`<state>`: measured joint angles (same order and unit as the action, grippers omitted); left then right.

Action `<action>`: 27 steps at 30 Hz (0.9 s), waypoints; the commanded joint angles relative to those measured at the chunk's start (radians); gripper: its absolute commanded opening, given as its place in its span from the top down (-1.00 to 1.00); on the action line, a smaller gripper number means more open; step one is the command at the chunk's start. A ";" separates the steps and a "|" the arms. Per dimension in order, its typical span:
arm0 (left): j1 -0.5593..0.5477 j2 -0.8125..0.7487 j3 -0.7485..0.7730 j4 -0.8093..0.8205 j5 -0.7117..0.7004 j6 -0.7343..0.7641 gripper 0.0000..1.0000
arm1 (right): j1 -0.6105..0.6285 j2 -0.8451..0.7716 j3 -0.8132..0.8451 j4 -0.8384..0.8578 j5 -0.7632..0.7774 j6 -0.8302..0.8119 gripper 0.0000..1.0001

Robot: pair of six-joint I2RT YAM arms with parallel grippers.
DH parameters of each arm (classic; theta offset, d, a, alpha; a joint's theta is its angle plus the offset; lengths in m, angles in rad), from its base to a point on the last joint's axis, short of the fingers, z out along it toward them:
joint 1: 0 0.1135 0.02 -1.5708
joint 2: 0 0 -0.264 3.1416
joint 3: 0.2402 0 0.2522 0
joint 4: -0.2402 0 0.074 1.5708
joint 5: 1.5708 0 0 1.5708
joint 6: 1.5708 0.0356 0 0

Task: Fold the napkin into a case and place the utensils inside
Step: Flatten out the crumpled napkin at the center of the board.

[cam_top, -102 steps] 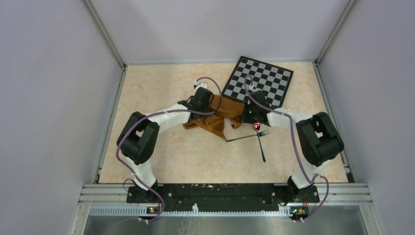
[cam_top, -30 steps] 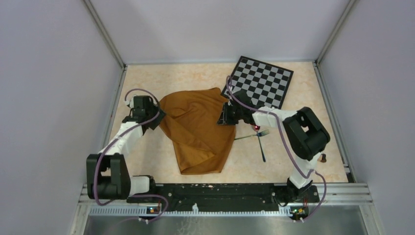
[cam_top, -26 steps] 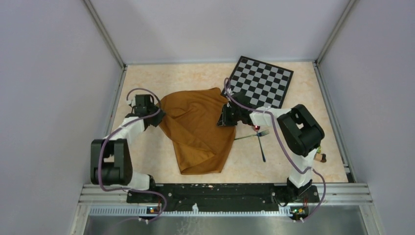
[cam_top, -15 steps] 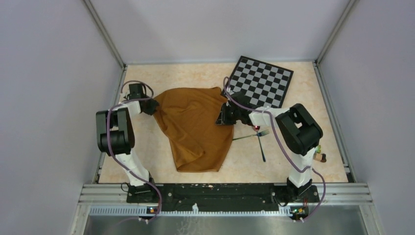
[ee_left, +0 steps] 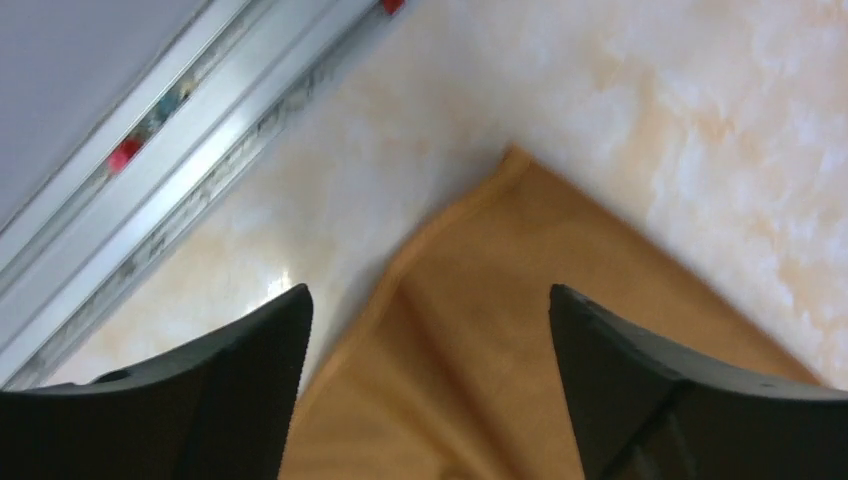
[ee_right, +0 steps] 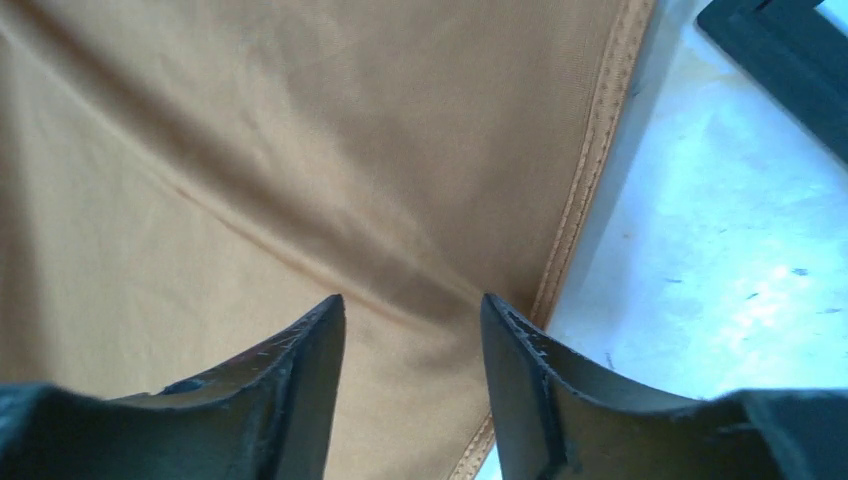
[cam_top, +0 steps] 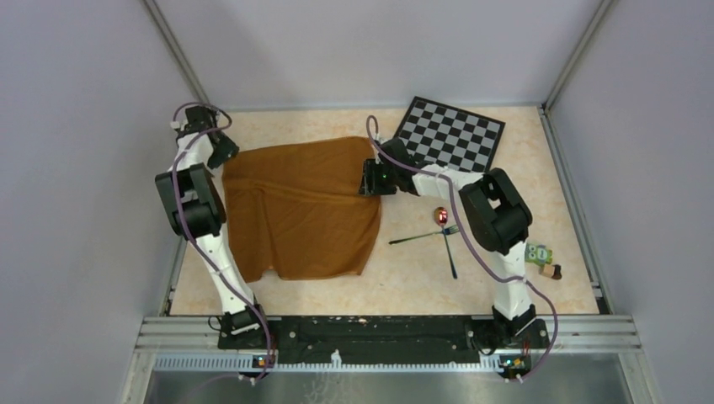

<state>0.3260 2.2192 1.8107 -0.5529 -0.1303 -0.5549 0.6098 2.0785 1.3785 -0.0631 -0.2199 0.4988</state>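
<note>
Napkin [cam_top: 299, 210] laid out on worktop [cam_top: 421, 278], unfolded.
Left pincer [ee_left: 428, 295] spread over its far-left corner, right pincer [ee_right: 412, 300] spread over its right edge; fork [cam_top: 421, 236] and spoon [cam_top: 442, 216] lie right of it.

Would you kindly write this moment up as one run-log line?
napkin spread out, not yet folded | left gripper open above far-left corner | right gripper open above far-right edge | fork, spoon right of napkin

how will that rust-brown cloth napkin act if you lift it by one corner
The rust-brown cloth napkin would probably hang limp: it lies flat with soft creases. It is likely light, since the fabric looks thin. Pushed, it would likely bunch, as its ridges suggest.
</note>
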 commanded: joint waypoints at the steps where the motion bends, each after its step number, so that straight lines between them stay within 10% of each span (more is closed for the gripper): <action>1: -0.116 -0.252 -0.122 -0.146 -0.088 0.138 -0.96 | 0.045 -0.002 0.116 -0.191 0.122 -0.139 -0.11; 13: -0.192 -0.809 -0.954 0.132 0.356 0.039 -0.97 | 0.177 -0.125 -0.163 -0.016 0.036 0.056 -0.22; 21: -0.194 -0.984 -1.026 0.039 0.427 0.073 -0.97 | 0.141 -0.085 0.005 -0.258 0.313 -0.158 -0.31; 27: -0.211 -1.138 -1.083 0.087 0.553 0.070 -0.97 | 0.156 -0.319 -0.114 -0.271 0.094 -0.021 -0.45</action>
<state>0.1284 1.1675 0.7696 -0.5217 0.3000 -0.4961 0.7517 1.9617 1.3689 -0.3115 -0.0311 0.3969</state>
